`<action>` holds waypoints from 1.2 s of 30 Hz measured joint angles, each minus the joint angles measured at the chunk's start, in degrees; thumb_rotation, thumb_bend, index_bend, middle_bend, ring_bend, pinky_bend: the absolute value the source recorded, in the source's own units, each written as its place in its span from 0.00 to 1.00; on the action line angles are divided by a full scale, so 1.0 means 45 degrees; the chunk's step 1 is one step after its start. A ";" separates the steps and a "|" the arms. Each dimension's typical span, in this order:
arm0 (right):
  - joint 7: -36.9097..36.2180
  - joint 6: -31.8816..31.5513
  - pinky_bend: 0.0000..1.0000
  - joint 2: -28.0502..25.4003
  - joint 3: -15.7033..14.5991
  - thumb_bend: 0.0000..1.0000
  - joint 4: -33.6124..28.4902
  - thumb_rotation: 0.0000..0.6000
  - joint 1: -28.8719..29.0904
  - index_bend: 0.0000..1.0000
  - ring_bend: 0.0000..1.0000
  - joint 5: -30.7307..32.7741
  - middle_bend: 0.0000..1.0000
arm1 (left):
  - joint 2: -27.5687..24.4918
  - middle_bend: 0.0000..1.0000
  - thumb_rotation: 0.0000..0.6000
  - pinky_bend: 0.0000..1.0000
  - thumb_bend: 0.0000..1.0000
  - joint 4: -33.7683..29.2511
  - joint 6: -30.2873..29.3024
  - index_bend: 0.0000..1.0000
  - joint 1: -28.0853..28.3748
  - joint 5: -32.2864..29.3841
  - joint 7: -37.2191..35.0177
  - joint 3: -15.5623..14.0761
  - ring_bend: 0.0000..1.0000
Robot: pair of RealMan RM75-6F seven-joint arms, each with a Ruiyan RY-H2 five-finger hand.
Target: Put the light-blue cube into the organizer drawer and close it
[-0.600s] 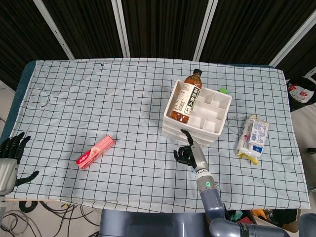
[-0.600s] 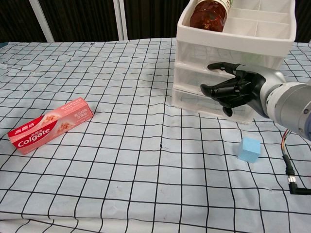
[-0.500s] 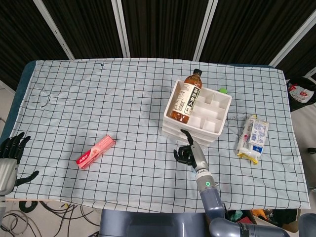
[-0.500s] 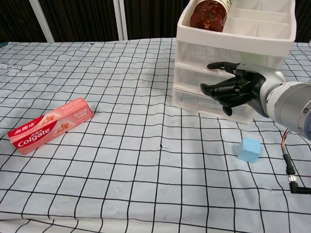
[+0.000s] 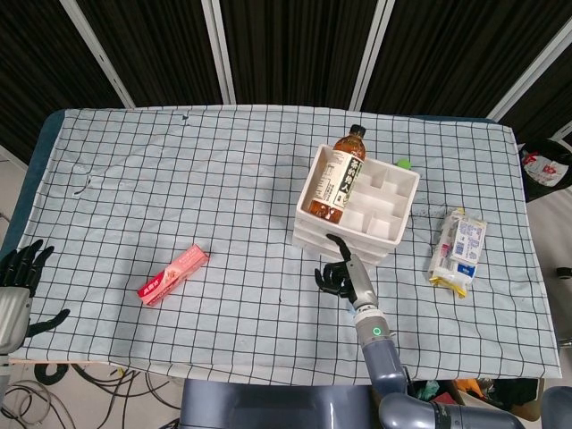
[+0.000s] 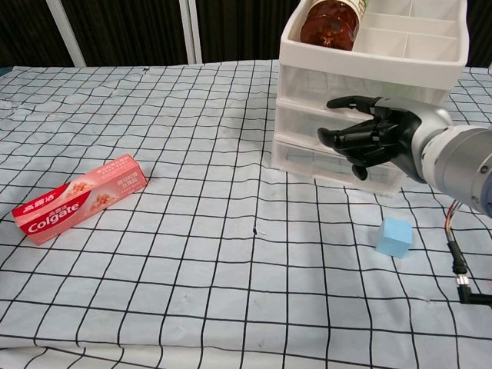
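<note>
The light-blue cube lies on the checked cloth, near the right edge of the chest view; the head view does not show it. The white organizer stands behind it, its front drawers all pushed in. My right hand hovers just in front of the drawer fronts, fingers loosely spread and holding nothing, above and to the left of the cube. At the left edge of the head view, off the table, my left hand hangs empty with its fingers apart.
A brown tea bottle leans in the organizer's top tray. A red Colgate toothpaste box lies on the left of the cloth. A snack packet lies right of the organizer, and a small green item behind it.
My right hand has stayed still, just in front of the drawer fronts. The cube, the organizer and my left hand have stayed where they were.
</note>
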State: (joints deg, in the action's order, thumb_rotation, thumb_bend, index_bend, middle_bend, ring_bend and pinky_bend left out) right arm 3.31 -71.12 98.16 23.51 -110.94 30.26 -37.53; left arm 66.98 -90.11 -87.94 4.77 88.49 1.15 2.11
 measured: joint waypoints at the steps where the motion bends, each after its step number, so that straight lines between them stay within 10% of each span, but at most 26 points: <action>1: -0.0015 0.0002 0.77 0.0008 0.0017 0.41 0.0000 1.00 0.0000 0.00 0.84 0.0025 0.81 | -0.0001 0.00 1.00 0.00 0.01 -0.0004 -0.0003 0.00 -0.0003 -0.0007 -0.0002 0.0003 0.00; 36: -0.0191 0.0243 0.77 -0.0049 0.0265 0.41 -0.0354 1.00 0.0055 0.16 0.84 0.0662 0.80 | -0.0012 0.00 1.00 0.00 0.01 -0.0063 0.0052 0.00 -0.0005 -0.0064 0.0032 0.0005 0.00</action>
State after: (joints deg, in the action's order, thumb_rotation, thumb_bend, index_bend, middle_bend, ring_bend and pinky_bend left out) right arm 2.45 -70.02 97.94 24.70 -112.53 30.51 -34.55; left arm 66.93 -90.39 -87.71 4.75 88.20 1.29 2.13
